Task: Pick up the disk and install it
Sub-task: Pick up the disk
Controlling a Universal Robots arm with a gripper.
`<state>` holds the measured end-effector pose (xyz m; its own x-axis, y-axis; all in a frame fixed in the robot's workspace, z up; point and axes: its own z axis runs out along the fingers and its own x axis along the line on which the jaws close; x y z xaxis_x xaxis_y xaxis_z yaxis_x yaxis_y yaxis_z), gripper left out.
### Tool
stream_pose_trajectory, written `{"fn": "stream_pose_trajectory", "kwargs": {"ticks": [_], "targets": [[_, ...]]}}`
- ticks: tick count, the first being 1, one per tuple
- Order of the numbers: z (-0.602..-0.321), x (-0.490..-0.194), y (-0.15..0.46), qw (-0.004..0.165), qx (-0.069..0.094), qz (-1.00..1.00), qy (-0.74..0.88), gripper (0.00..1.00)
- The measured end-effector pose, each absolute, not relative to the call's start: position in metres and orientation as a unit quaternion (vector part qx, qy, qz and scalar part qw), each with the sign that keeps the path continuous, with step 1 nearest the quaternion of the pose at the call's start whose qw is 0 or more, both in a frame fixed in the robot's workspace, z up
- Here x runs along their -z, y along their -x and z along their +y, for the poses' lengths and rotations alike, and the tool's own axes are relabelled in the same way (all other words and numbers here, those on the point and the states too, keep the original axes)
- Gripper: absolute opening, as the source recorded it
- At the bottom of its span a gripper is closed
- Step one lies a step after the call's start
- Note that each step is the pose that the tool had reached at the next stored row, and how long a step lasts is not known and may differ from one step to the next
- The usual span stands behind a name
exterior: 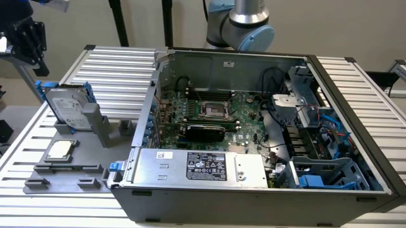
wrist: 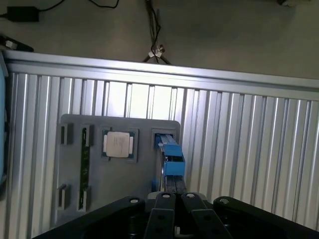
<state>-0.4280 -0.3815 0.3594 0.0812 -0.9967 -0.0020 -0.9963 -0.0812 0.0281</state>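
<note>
The disk [exterior: 66,107], a silver-grey drive with a white label in a blue frame, stands upright on its edge in a slot of the grey holder plate [exterior: 82,173] at the exterior view's left. My black gripper [exterior: 35,57] hangs in the air above it and apart from it, fingers shut with nothing between them. In the wrist view I look down past the shut fingertips [wrist: 167,214] onto the disk [wrist: 169,159], seen edge-on with its blue frame uppermost.
A small square CPU chip [exterior: 59,150] [wrist: 118,145] lies on the holder plate beside the disk. The open computer case [exterior: 355,109] fills the exterior view's right, with the motherboard [exterior: 209,114], a grey power supply [exterior: 203,166] and blue drive bays [exterior: 320,178]. Ribbed aluminium table [wrist: 239,149] all around.
</note>
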Motion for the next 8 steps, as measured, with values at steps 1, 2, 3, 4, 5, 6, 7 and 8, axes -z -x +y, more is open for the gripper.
{"fn": "stream_pose_trajectory", "kwargs": {"ticks": [1,2,3,4,5,6,7,8], "targets": [[-0.3815,-0.3594,0.4280,0.010,0.010,-0.678,-0.735,0.12],[-0.3815,-0.3594,0.4280,0.010,0.010,-0.678,-0.735,0.18],[-0.3815,-0.3594,0.4280,0.010,0.010,-0.678,-0.735,0.24],[-0.3815,-0.3594,0.4280,0.010,0.010,-0.678,-0.735,0.24],[-0.3815,-0.3594,0.4280,0.010,0.010,-0.678,-0.735,0.30],[-0.3815,-0.3594,0.4280,0.010,0.010,-0.678,-0.735,0.30],[-0.3815,-0.3594,0.4280,0.010,0.010,-0.678,-0.735,0.36],[-0.3815,-0.3594,0.4280,0.010,0.010,-0.678,-0.735,0.42]]}}
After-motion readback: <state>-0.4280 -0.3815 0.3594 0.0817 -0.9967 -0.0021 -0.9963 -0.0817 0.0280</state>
